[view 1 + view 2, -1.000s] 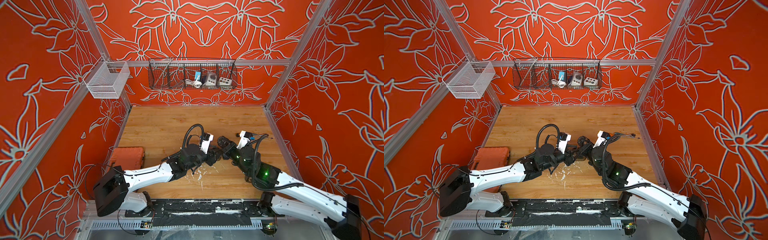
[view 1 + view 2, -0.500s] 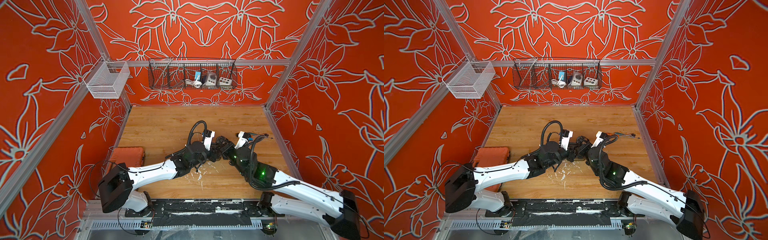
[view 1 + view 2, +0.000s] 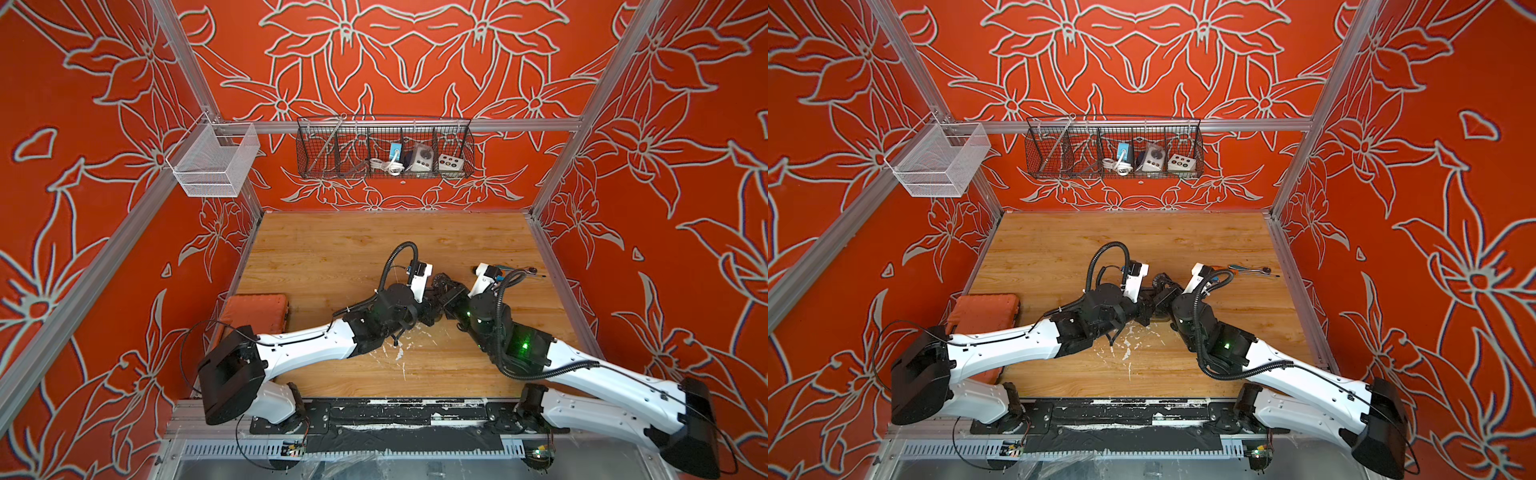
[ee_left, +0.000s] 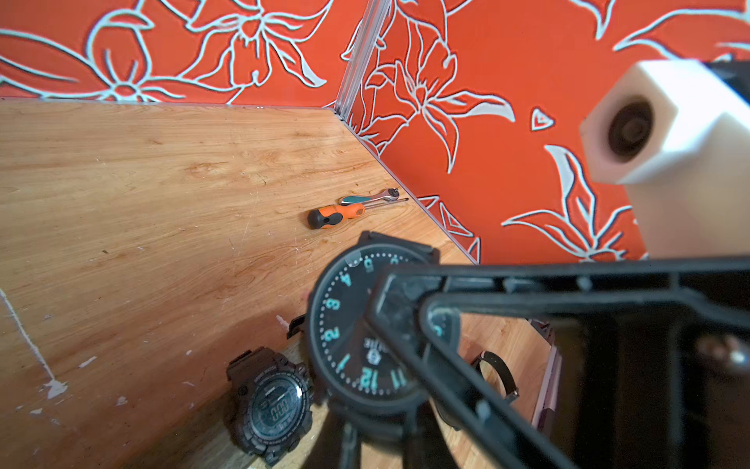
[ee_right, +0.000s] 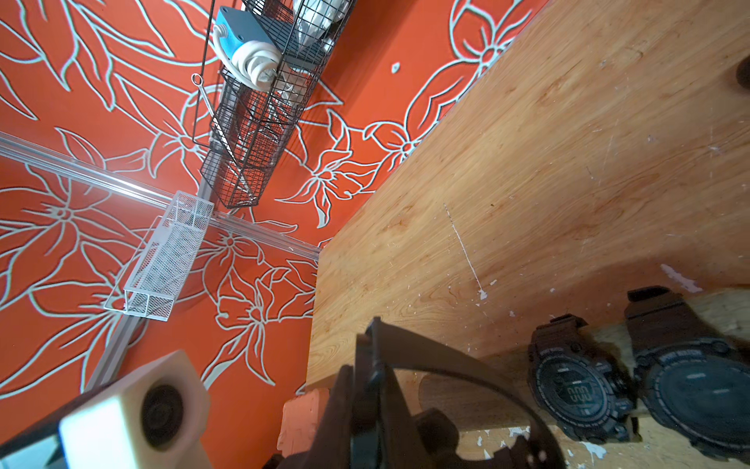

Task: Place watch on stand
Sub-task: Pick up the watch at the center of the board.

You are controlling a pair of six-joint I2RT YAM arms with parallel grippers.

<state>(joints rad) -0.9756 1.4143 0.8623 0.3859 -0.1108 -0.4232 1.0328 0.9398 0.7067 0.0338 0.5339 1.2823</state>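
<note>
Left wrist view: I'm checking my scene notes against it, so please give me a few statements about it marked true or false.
An orange-handled screwdriver lies on the wooden table. True.
The analog watch has red numerals. False: they are teal.
A digital watch shows zeros on its display. True.
Nothing lies near the screwdriver. False: a ratchet wrench lies right beside it.

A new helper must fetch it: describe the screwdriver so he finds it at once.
On the wooden table, look near the right wall. Two tools lie side by side there: the screwdriver has the orange-and-black handle, the ratchet beside it a teal one.
</note>
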